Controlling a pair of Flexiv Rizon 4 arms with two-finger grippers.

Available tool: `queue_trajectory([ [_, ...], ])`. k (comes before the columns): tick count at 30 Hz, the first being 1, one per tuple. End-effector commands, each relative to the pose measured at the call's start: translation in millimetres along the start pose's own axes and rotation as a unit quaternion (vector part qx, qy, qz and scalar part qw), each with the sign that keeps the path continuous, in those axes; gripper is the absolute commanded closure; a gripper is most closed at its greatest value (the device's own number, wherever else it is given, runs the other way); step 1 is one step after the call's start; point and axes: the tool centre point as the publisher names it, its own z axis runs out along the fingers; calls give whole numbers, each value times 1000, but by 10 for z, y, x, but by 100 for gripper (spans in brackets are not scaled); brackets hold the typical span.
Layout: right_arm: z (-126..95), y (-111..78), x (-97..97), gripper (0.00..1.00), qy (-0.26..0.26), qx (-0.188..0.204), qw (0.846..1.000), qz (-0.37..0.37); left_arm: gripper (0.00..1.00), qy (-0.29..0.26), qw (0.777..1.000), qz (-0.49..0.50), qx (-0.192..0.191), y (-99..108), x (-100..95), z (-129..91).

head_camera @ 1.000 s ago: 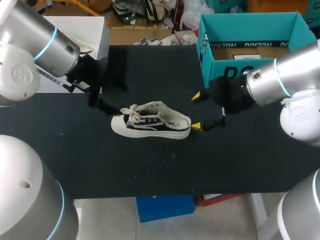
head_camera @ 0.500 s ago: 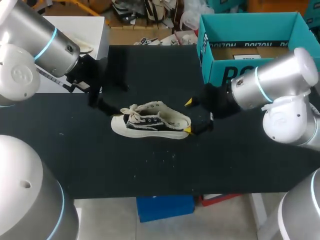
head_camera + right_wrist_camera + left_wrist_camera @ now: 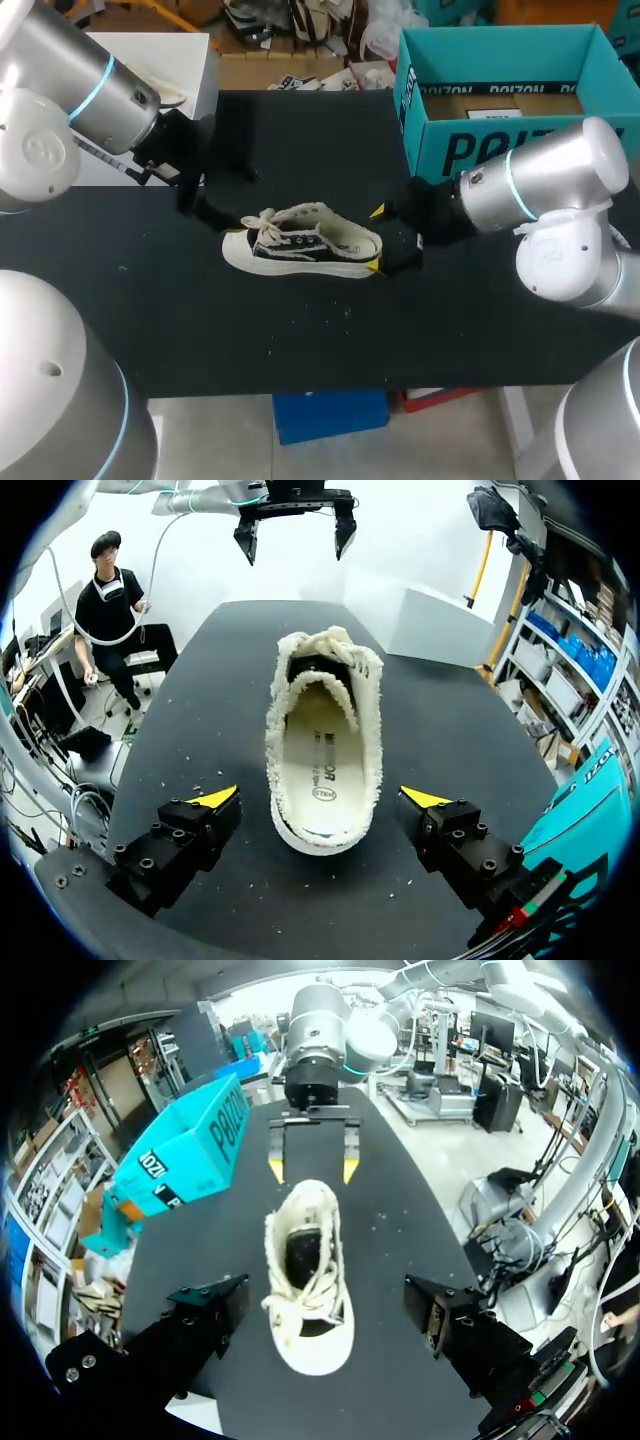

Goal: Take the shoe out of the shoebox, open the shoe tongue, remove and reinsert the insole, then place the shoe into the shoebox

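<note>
Right wrist view is showing the right gripper (image 3: 320, 798) standing wide open, its yellow tips flanking the heel of the shoe (image 3: 322, 730) with a strip of black cloth showing on each side, so neither finger is touching it. The insole (image 3: 320, 755) is lying flat inside the fleecy collar, a detail the other two views are not giving. Ahead of the toe, the left gripper (image 3: 295, 545) is hanging above the table with its fingers spread.

In the left wrist view the left gripper (image 3: 322, 1315) is also gaping wide, its dark fingers standing well off either side of the toe of the shoe (image 3: 308, 1280) and holding nothing. The white laces (image 3: 318, 1290) are lying loose over the front. Beyond the heel the right gripper (image 3: 313, 1170) is facing back, and the teal shoebox (image 3: 185, 1155) is sitting off to one side of it.

The head view is placing the shoe (image 3: 300, 240) upright on its sole near the middle of the table (image 3: 300, 340), toe towards the left gripper (image 3: 205, 205) and heel towards the right gripper (image 3: 376, 238). Bare cloth is running broadly before and behind the shoe. The shoebox (image 3: 440, 150) is standing open at the far right corner, just beside the right arm and apart from the shoe.
</note>
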Motion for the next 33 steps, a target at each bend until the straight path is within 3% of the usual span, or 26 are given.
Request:
queue_trajectory([
  [1, 110, -30, -41, 0, -1, -3, 1000, 0, 0, -2, 1000, 2, 1, 11, 5, 11],
  [9, 206, -33, -104, 0, 4, -7, 1000, 0, 0, -2, 1000, 2, 1, 11, 5, 11],
  [33, 511, -83, -48, 0, 23, -38, 999, 20, 0, -2, 1000, 2, 1, 11, 5, 11],
])
